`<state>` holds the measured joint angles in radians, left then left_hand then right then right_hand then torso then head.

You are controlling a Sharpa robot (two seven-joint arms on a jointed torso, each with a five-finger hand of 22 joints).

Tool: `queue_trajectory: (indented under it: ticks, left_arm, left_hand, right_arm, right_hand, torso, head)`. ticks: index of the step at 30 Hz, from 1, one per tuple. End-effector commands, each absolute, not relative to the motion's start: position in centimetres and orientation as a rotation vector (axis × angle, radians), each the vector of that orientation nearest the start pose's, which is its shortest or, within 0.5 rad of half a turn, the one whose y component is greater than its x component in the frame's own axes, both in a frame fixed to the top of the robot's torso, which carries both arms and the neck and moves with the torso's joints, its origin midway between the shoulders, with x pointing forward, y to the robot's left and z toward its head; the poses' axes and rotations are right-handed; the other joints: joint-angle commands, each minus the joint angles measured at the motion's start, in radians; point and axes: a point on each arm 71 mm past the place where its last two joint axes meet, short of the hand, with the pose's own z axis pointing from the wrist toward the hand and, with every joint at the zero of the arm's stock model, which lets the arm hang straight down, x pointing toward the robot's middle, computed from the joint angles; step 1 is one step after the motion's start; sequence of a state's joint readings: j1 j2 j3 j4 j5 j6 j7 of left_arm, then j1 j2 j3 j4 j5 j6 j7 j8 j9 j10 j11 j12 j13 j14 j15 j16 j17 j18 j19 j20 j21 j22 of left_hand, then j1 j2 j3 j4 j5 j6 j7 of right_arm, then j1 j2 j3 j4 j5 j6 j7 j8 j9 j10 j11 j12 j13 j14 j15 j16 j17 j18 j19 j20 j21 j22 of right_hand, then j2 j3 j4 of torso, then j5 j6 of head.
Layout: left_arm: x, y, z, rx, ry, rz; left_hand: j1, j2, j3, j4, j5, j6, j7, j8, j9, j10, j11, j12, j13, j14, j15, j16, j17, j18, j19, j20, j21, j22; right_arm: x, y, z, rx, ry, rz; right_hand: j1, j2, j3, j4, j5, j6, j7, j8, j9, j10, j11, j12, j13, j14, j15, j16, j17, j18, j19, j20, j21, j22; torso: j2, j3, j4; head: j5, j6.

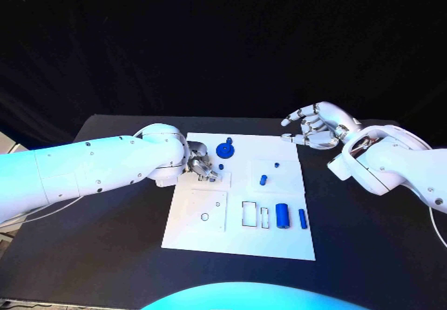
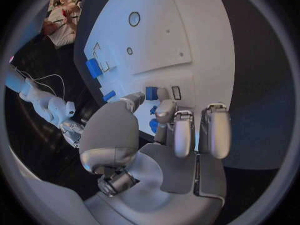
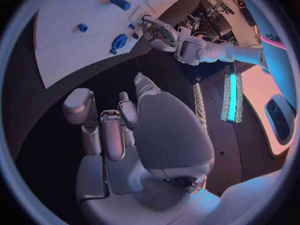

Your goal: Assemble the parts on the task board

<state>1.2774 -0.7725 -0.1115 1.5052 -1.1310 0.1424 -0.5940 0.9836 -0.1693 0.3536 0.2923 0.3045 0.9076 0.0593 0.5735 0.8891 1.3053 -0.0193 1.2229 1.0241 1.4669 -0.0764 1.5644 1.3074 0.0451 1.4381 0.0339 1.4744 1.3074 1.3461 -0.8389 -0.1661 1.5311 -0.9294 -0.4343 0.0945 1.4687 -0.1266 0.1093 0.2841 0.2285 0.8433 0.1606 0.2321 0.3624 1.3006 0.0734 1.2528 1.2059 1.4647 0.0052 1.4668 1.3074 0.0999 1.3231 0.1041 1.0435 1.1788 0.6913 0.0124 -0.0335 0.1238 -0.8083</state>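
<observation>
The white task board (image 1: 238,229) lies mid-table. My left hand (image 1: 203,166) is low over its far-left part, thumb and a finger pinching a small blue part (image 2: 153,110), also seen as the blue part (image 3: 134,31) at those fingertips. A blue gear-like part (image 1: 225,150) stands just beyond that hand. A short blue peg (image 1: 263,179) lies mid-board, and two blue cylinders (image 1: 281,216) sit by the slots on the near right. My right hand (image 1: 316,126) hovers past the board's far-right corner, fingers apart and holding nothing.
The near-left panel of the board has a round hole (image 1: 205,217) and a smaller one (image 1: 217,205). Two rectangular slot outlines (image 1: 250,214) lie beside the cylinders. Black tabletop (image 1: 112,245) surrounds the board on all sides.
</observation>
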Motion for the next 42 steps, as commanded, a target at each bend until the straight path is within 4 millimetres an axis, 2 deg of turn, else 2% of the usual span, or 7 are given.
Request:
queue_trajectory:
  ticks: [1,5,10,30,42]
  left_arm:
    - [48.17,19.44,-21.57,-0.124,2.295,-0.305]
    - [48.09,19.49,-21.53,-0.138,2.288,-0.313]
    - [48.02,19.54,-21.57,-0.138,2.293,-0.313]
    - [47.90,19.19,-21.98,-0.110,2.327,-0.306]
    - [47.77,18.99,-21.99,-0.105,2.334,-0.313]
  left_hand:
    - [0.006,0.000,-0.013,0.001,-0.002,-0.008,0.005,-0.029,-0.023,-0.001,0.012,-0.003,-0.001,0.104,0.011,0.006,0.263,0.001,0.001,0.008,-0.003,0.065]
    - [-0.006,0.002,-0.031,0.002,-0.023,-0.003,0.011,-0.055,-0.047,0.001,0.018,0.002,0.005,0.104,0.017,0.006,0.263,0.001,0.001,0.013,-0.003,0.066]
    - [0.000,0.005,-0.035,-0.001,-0.033,0.003,0.012,-0.063,-0.055,0.001,0.018,0.005,0.008,0.104,0.018,0.006,0.263,0.001,0.003,0.015,-0.002,0.067]
    - [0.058,0.017,-0.028,-0.003,-0.027,0.022,0.011,-0.077,-0.072,0.000,0.017,0.006,0.007,0.104,0.018,0.006,0.263,0.001,0.003,0.017,-0.003,0.069]
    - [0.105,0.013,-0.026,-0.005,-0.026,0.028,0.010,-0.083,-0.079,0.000,0.016,0.008,0.007,0.104,0.016,0.006,0.263,0.000,0.003,0.017,-0.003,0.070]
  right_arm:
    - [49.31,-19.82,-15.19,0.170,1.606,0.974]
    - [49.31,-19.83,-15.19,0.171,1.606,0.974]
    - [49.30,-19.82,-15.19,0.170,1.607,0.974]
    - [49.33,-19.80,-15.23,0.170,1.612,0.973]
    - [49.37,-19.82,-15.26,0.171,1.615,0.971]
  right_hand:
    - [-0.012,0.001,0.002,0.005,0.004,-0.004,0.000,0.007,0.001,-0.003,0.001,-0.004,-0.001,0.053,-0.006,-0.003,0.048,0.014,-0.003,0.000,-0.003,0.000]
    - [-0.012,0.001,0.002,0.005,0.004,-0.004,0.000,0.007,0.001,-0.003,0.001,-0.004,-0.001,0.053,-0.006,-0.003,0.048,0.014,-0.003,0.000,-0.003,0.000]
    - [-0.012,0.001,0.002,0.005,0.004,-0.004,0.000,0.007,0.001,-0.003,0.001,-0.004,-0.001,0.053,-0.006,-0.003,0.048,0.014,-0.003,0.000,-0.003,0.000]
    - [-0.013,0.002,0.003,0.004,0.004,-0.005,0.000,0.008,0.001,-0.002,0.001,-0.003,0.000,0.053,-0.006,-0.004,0.048,0.014,-0.003,-0.001,-0.005,0.000]
    - [-0.013,0.002,0.003,0.004,0.004,-0.005,0.000,0.008,0.001,-0.002,0.001,-0.003,0.000,0.053,-0.006,-0.004,0.048,0.014,-0.003,-0.001,-0.005,0.000]
  torso:
    - [0.000,-0.0002,0.0014]
    - [0.000,0.0001,0.0015]
    - [0.000,0.0004,0.0013]
    - [0.000,0.0013,-0.0004]
    - [-0.001,-0.0005,0.0011]
  head:
    - [0.000,-0.001]
    - [0.002,0.000]
    - [0.003,-0.001]
    - [0.002,-0.005]
    - [0.001,-0.007]
